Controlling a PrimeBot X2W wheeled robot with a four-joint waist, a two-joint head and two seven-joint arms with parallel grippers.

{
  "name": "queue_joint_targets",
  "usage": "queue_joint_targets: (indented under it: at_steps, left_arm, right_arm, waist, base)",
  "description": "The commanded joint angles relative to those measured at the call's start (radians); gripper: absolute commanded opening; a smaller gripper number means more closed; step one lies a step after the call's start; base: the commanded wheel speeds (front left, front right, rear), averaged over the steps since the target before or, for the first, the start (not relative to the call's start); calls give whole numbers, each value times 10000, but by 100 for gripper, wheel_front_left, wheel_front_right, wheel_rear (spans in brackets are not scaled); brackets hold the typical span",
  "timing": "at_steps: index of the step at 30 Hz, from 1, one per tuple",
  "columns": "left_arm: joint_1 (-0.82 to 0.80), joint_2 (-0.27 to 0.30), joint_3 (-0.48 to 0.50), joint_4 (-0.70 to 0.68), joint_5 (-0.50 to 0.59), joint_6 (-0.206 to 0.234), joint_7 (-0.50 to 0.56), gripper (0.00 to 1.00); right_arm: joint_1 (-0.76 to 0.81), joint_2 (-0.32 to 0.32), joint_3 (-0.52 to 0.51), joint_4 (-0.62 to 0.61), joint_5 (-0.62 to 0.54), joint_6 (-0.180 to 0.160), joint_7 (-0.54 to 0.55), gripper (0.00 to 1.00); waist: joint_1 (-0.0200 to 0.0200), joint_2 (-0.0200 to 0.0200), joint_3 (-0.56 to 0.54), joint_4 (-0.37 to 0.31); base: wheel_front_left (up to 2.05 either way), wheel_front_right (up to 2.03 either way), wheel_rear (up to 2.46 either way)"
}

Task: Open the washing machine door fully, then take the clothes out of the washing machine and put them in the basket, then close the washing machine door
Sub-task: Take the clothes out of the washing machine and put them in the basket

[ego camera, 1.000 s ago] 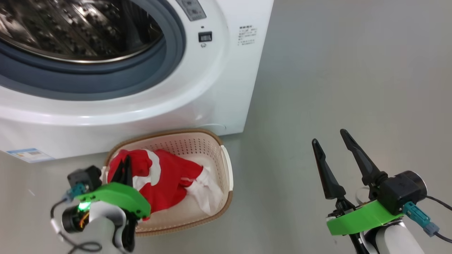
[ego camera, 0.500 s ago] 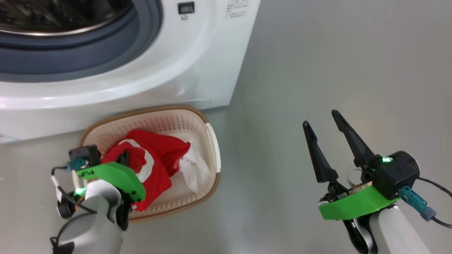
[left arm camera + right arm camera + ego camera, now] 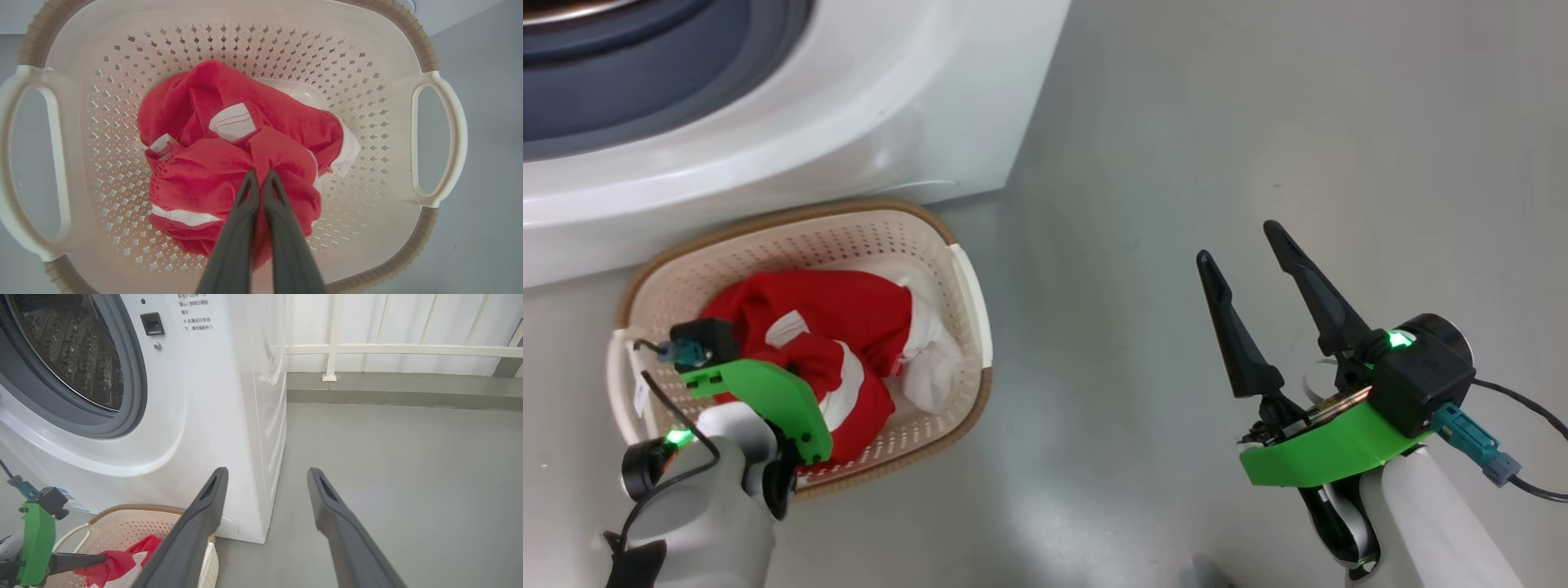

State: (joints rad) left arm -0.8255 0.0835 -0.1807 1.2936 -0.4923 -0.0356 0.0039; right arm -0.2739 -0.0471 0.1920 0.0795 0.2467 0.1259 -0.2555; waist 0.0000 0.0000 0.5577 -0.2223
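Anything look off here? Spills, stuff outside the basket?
Nothing stands out. The clothes lie wholly inside the basket, which sits upright on the floor by the washing machine. Left claw is shut on a red fold; right claw is open over the floor.

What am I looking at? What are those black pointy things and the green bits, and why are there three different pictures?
It's a robot with two arms doing laundry. One picture comes from a camera on its head, looking down; the other two come from cameras on its wrists, looking along each arm's jaws. The black pointy things are the jaws' fingers. The left jaws' fingers are shut on a fold of the red clothes, which lie in the cream basket on the grey floor. The right jaws' fingers stand wide open, holding nothing. The green bits are parts at the wrists. Behind the basket is the white washing machine; you can see into its steel drum.
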Motion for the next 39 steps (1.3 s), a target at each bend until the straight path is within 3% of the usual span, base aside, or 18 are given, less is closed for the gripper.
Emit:
queue_joint_targets:
  at_steps: [1,12,13,14,16,17,18,31,39]
  left_arm:
    - [95,339,114,-79,87,48,51,0]
    - [183,583,-467,-43,528,301,104,0]
    - [176,585,-516,-42,563,308,41,7]
    - [161,577,-568,-41,593,242,-44,28]
    - [138,530,-555,-40,530,116,-225,56]
    - [131,515,-588,-40,543,79,-334,86]
    - [132,491,-620,-40,557,53,-456,100]
    - [458,93,-661,-216,329,-364,-2209,100]
    - [975,-134,-530,-1541,178,-612,-2646,100]
  right_arm:
    - [-32,-31,242,-197,137,48,-63,100]
    - [-115,-31,313,-142,245,48,-63,100]
    - [-129,-31,315,-129,247,48,-63,100]
    - [-144,-31,319,-116,249,48,-63,100]
    - [-159,-31,314,-94,247,48,-63,100]
    - [-161,-31,305,-85,236,48,-63,100]
    - [-161,-31,290,-84,183,48,-63,100]
    - [74,-31,-125,105,-187,48,-63,100]
    - [385,-31,-541,313,-362,48,-63,100]
  waist:
    - [0,0,166,-164]
    - [0,0,278,-141]
    - [0,0,270,-123]
    - [0,0,255,-107]
    - [0,0,207,-69]
    - [0,0,172,-46]
    - [0,0,123,-14]
    - [0,0,-801,398]
    - [0,0,-1694,838]
  base:
    - [0,0,0]
    - [0,0,0]
    - [0,0,0]
    - [0,0,0]
    - [0,0,0]
    - [0,0,0]
    - [0,0,0]
    - [0,0,0]
    - [0,0,0]
